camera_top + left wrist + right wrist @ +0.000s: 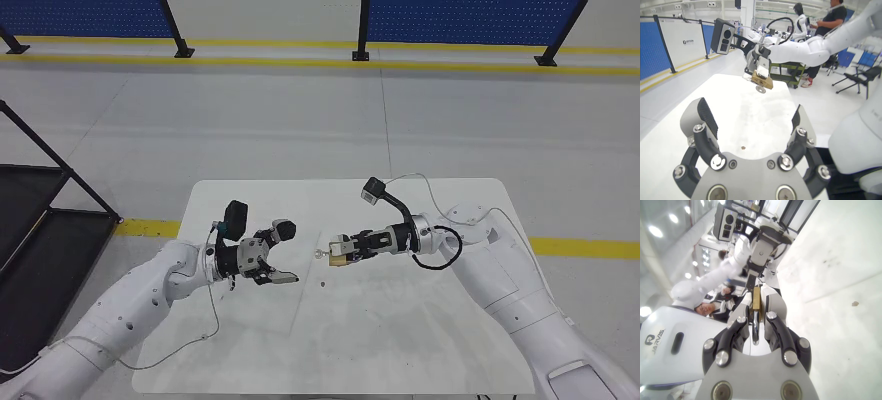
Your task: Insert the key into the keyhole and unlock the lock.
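The right claw [756,298] is clamped flat on both faces of a squat brass padlock [764,81] and holds it clear above the white tabletop [400,330]. The padlock's long axis runs along that claw's own reach. Its curved steel shackle [755,330] lies back between the finger roots toward the wrist, and its keyhole [759,83] end points outward, away from the palm. A silver round-headed key [760,89] juts from that end and appears seated in the slot, with its shaft continuing the padlock's axis. The left claw [749,108] is spread wide and carries nothing. The key head lies straight ahead of it, well beyond its fingertips and roughly on its centre line, so the key points back at the open jaws. The left claw is the only one free to take the head, and I judge the next move to be an advance along that line to pinch and twist it. Whether the shackle has released I cannot tell. Beyond the right claw, a white barrier panel [687,41] bears a small dark printed mark. I can make out no lettering on the padlock or key.
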`<state>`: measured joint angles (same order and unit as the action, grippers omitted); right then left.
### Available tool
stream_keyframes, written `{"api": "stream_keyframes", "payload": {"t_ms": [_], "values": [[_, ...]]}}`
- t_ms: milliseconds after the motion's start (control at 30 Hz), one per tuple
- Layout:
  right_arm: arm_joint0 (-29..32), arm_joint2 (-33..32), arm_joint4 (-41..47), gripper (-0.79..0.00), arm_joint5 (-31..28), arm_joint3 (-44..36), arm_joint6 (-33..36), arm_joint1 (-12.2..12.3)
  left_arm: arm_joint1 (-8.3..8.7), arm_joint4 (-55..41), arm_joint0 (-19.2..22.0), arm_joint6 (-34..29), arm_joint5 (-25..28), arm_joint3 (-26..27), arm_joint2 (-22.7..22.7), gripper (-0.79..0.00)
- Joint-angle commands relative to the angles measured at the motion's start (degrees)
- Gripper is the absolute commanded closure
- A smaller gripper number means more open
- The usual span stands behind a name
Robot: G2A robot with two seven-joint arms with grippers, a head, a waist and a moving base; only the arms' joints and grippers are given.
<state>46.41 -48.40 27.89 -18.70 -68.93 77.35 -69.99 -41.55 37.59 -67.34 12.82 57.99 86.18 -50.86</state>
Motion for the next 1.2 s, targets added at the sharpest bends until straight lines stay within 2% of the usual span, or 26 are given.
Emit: {"api": "stream_keyframes", "payload": {"t_ms": [0, 167, 367, 667, 733, 833, 1133, 1167], "values": [[0.0, 0.0, 0.0, 0.0, 0.0, 0.0, 0.0, 0.0, 1.02, -18.16, 2.41, -12.66, 0.01, 0.0, 2.29, -0.785], [0.0, 0.0, 0.0, 0.0, 0.0, 0.0, 0.0, 0.0, 2.25, -44.15, 6.11, -32.17, -0.13, -2.32, 5.57, -0.785], [0.0, 0.0, 0.0, 0.0, 0.0, 0.0, 0.0, 0.0, 2.99, -70.51, 9.49, -57.84, -11.29, -2.15, 8.21, -0.785], [0.0, 0.0, 0.0, 0.0, 0.0, 0.0, 0.0, 0.0, 2.9, -71.78, 9.19, -58.57, -11.92, -1.52, 8.25, -0.785], [0.0, 0.0, 0.0, 0.0, 0.0, 0.0, 0.0, 0.0, 2.8, -69.54, 8.64, -57.41, -11.67, -1.53, 7.67, -0.785], [0.0, 0.0, 0.0, 0.0, 0.0, 0.0, 0.0, 0.0, 2.35, -71.75, 6.96, -56.88, -10.46, -0.45, 7.96, -0.785], [0.0, 0.0, 0.0, 0.0, 0.0, 0.0, 0.0, 0.0, 0.88, -77.33, 5.17, -59.7, -7.57, -1.94, 8.35, -0.785], [0.0, 0.0, 0.0, 0.0, 0.0, 0.0, 0.0, 0.0, 0.71, -78.15, 5.0, -60.1, -7.18, -2.1, 8.4, -0.751]]}}
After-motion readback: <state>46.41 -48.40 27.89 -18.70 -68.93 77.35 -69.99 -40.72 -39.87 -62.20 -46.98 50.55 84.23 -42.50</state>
